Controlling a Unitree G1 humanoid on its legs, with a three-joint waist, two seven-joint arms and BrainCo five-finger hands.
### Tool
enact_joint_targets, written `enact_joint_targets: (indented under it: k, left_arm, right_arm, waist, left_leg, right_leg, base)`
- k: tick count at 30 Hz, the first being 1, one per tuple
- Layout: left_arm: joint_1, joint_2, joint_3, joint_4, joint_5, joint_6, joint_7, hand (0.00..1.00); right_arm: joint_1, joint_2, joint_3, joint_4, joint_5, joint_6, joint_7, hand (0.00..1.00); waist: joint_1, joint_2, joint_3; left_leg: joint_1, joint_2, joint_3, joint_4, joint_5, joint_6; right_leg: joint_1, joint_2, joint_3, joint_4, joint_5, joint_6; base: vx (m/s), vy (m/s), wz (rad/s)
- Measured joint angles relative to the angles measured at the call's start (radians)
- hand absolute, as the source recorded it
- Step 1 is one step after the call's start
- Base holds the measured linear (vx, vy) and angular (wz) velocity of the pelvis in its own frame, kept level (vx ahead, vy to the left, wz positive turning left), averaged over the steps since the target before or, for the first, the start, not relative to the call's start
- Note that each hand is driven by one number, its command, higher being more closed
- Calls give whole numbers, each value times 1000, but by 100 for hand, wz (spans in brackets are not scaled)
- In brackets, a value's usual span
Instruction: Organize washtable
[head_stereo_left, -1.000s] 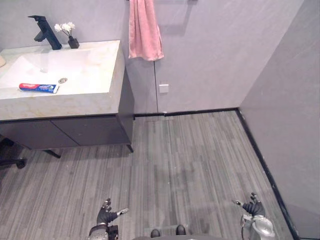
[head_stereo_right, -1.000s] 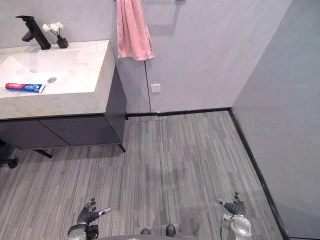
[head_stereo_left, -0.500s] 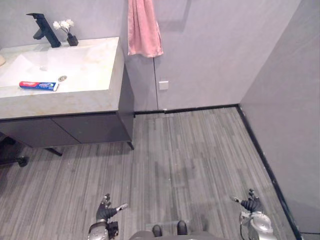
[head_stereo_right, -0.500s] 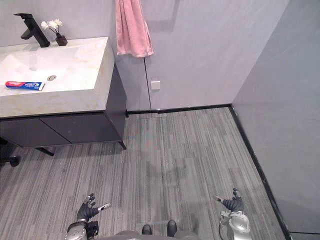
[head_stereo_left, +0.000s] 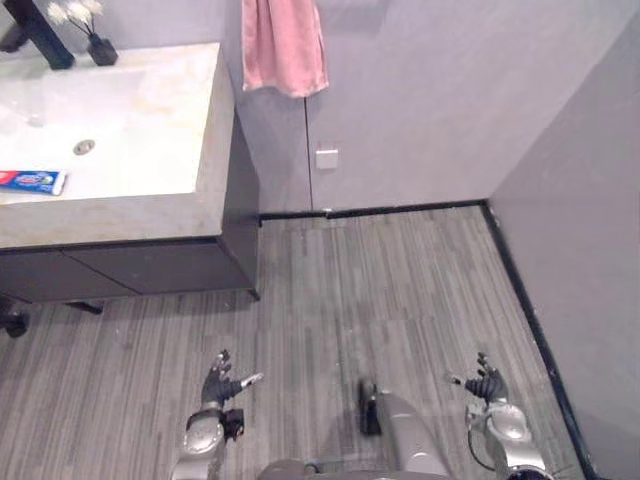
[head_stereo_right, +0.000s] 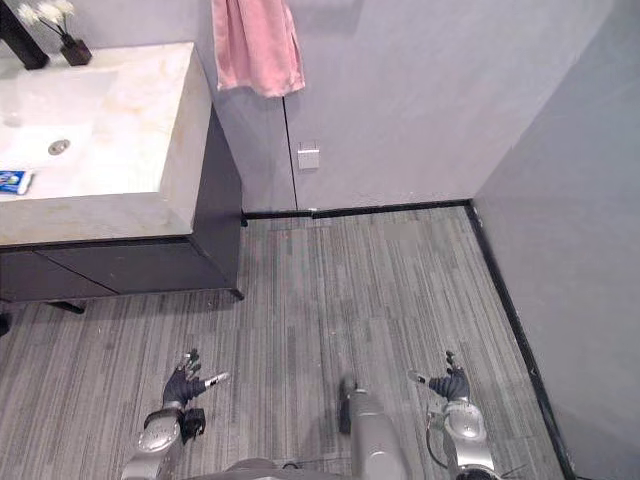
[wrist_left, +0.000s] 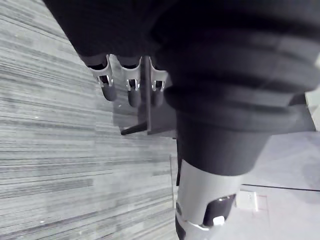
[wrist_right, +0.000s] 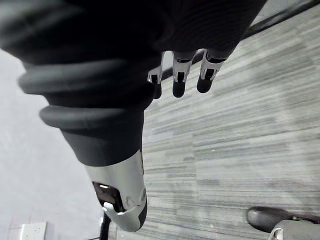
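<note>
Camera rightward, washtable (head_stereo_left: 190, 110) further left

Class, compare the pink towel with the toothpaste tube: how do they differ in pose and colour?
The pink towel hangs down the wall; the toothpaste tube lies flat on the washtable. The towel is plain pink; the tube is blue, red and white.

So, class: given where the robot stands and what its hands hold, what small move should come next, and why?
Probably a step forward and left, toward the washtable. The left hand and right hand hang open and empty over the floor, well short of it, while the toothpaste tube lies on its front rim, out of reach.
</note>
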Motion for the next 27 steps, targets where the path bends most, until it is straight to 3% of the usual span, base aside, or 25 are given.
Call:
enact_joint_targets:
  k: [1, 2, 3, 5, 6, 9, 10, 11, 12, 13, 14, 15, 16, 18, 19, 20, 21, 22, 23, 25, 27]
  left_arm:
    - [0, -1, 1, 1, 0, 0, -1, 0]
    - [5, -11, 8, -1, 0, 0, -1, 0]
    - [15, -20, 18, -8, -1, -2, -2, 0]
    - [19, -21, 20, -12, -1, -2, -2, 0]
    - [22, -24, 20, -18, -2, -2, -2, 0]
    - [26, -29, 21, -39, -3, -1, -2, 0]
    - [28, -37, 21, -39, -3, -1, -2, 0]
    - [29, -40, 20, -39, -3, 0, -2, 0]
    - [28, -44, 20, -40, -3, 0, -2, 0]
    - [26, -52, 21, -40, -2, 0, -1, 0]
    - [28, -51, 23, -40, -2, 0, 0, 0]
    - [32, -51, 26, -40, -2, 0, 1, 0]
    - [29, -51, 28, -40, -1, 1, 2, 0]
    - [16, -56, 18, -38, 0, 3, 1, 0]
    - [18, -52, 17, -38, 0, 4, 2, 0]
    - [22, -45, 17, -37, 1, 8, 3, 0]
    - [25, -37, 17, -37, 1, 9, 4, 0]
    - [26, -31, 16, -37, 1, 9, 4, 0]
    - [22, -23, 14, -35, 2, 9, 3, 0]
    - [12, -14, -1, -33, 2, 8, 4, 0]
    - [3, -18, -6, -29, 2, 8, 3, 0]
  right_arm:
    - [-3, 0, 8, 0, 0, -1, 0, 0]
    - [2, 3, 25, 0, 0, -1, 0, 0]
    - [8, 11, 47, -7, 1, -2, -1, 0]
    - [13, 37, 56, -22, 2, -14, -2, 0]
    - [10, 44, 54, -34, 2, -17, -2, 0]
    - [-6, 41, 42, -36, 3, -16, -3, 0]
    - [-8, 41, 22, -33, 2, -15, -4, 0]
    - [-7, 40, 14, -30, 3, -16, -4, 0]
    - [-6, 38, 5, -24, 2, -16, -5, 0]
    - [-10, 28, -5, 12, 1, -14, -7, 0]
    - [-8, 29, -3, 21, 1, -12, -9, 0]
    - [-3, 37, 1, 27, 0, -11, -7, 0]
    - [-2, 40, 6, 27, 0, -11, -7, 0]
    - [3, 47, 8, 31, -14, -10, -6, 0]
    - [14, 54, 7, 32, -24, -10, -5, 0]
    - [18, 61, 8, 34, -33, -10, -4, 0]
    - [23, 64, 11, 44, -36, -10, -4, 0]
    - [23, 64, 14, 44, -36, -10, -3, 0]
    - [19, 64, 21, 44, -36, -10, -3, 0]
    - [22, 63, 37, 43, -36, -12, -3, 0]
    - [20, 63, 37, 43, -35, -12, -3, 0]
  waist:
    - [-5, 1, 2]
    - [-2, 1, 6]
    - [6, -2, 18]
    - [40, -23, 37]
    - [61, -33, 39]
    - [77, -34, 48]
    - [77, -42, 60]
    - [76, -44, 62]
    - [76, -43, 61]
    - [81, -17, 51]
    - [84, -13, 45]
    - [86, -25, 37]
    - [85, -36, 33]
    - [85, -43, 33]
    - [79, -52, 34]
    - [77, -62, 34]
    - [75, -64, 34]
    - [76, -65, 34]
    - [74, -64, 34]
    - [70, -67, 32]
    - [67, -69, 30]
  left_leg:
    - [-37, 5, -9, 92, 41, 16]
    - [-114, 25, -11, 307, 155, 33]
    - [-181, 62, 2, 527, 165, 51]
    - [-281, 94, 49, 720, 117, 87]
    - [-353, 89, 69, 721, 93, 94]
    - [-471, 52, 81, 528, 52, 94]
    - [-490, -5, 81, 250, 59, 76]
    - [-494, -20, 76, 160, 77, 60]
    - [-496, -32, 70, 61, 102, 40]
    - [-485, -34, 70, -134, 234, 50]
    - [-475, -40, 74, -131, 287, 68]
    - [-474, -63, 76, -111, 314, 98]
    - [-482, -75, 81, -90, 299, 118]
    - [-469, -95, 103, -45, 242, 159]
    - [-434, -106, 113, -43, 218, 169]
    - [-371, -125, 114, -54, 185, 185]
    - [-304, -134, 115, -69, 159, 194]
    - [-268, -138, 115, -83, 152, 196]
    - [-204, -139, 109, -119, 147, 199]
    - [-141, -135, 86, -162, 148, 199]
    - [-98, -123, 68, -179, 144, 191]
  right_leg:
    - [31, 5, -6, -20, -14, -2]
    - [126, 21, -7, -82, -29, -13]
    - [235, 47, -2, -148, -37, -25]
    - [370, 64, 30, -223, -45, -37]
    - [424, 61, 55, -267, -46, -38]
    - [497, 40, 88, -326, -59, -21]
    - [548, 0, 100, -335, -95, 1]
    - [563, -10, 103, -341, -106, 9]
    - [578, -16, 106, -351, -115, 17]
    - [613, -20, 125, -367, -154, 46]
    - [624, -28, 135, -363, -170, 55]
    - [628, -52, 143, -343, -193, 66]
    - [623, -65, 146, -317, -204, 70]
    - [549, -93, 167, -113, -212, 86]
    - [517, -104, 169, 12, -205, 119]
    - [466, -129, 179, 191, -174, 213]
    - [413, -140, 180, 351, -194, 218]
    - [390, -145, 172, 402, -206, 203]
    - [346, -146, 148, 434, -229, 169]
    - [287, -136, 106, 367, -248, 138]
    - [238, -109, 101, 146, -240, 133]
  base:
    - [563, -199, 21]
    - [557, -184, 14]
    - [540, -166, 4]
    - [469, -116, -37]
    - [507, -84, -57]
    - [413, 33, -32]
    - [464, 120, -17]
    - [401, 129, -16]
    - [423, 189, -28]
    - [435, 219, -35]
    - [545, 290, -39]
    - [288, 162, -21]
    - [508, 229, -13]
    - [511, 215, -7]
    - [498, 210, -6]
    - [591, 218, -6]
    - [482, 161, -4]
    - [462, 129, 2]
    - [420, 96, 15]
    - [372, 44, 31]
    - [321, -33, 47]
